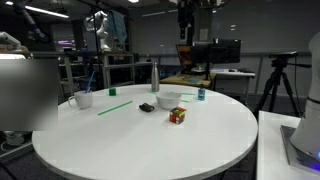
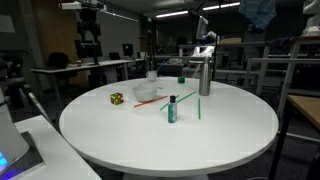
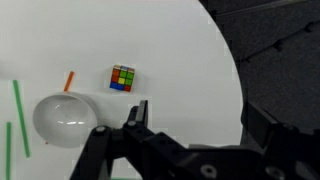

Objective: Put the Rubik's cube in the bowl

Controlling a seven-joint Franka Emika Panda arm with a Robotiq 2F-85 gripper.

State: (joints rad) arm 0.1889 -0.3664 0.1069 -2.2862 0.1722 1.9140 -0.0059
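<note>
The Rubik's cube (image 1: 178, 115) sits on the round white table (image 1: 140, 150), close to the small white bowl (image 1: 168, 99) and apart from it. Both also show in an exterior view, the cube (image 2: 116, 98) and the bowl (image 2: 146, 93). In the wrist view the cube (image 3: 123, 77) lies up and to the right of the empty bowl (image 3: 65, 120). My gripper (image 3: 198, 125) is open and empty. It hangs high above the table, nearer the table edge than the cube and touching nothing.
A flat black object (image 1: 147, 107) lies beside the bowl. A white mug (image 1: 83, 99), a metal bottle (image 1: 154, 78), a small teal bottle (image 1: 201, 94), green straws (image 1: 115, 107) and an orange straw (image 3: 69, 81) are also on the table.
</note>
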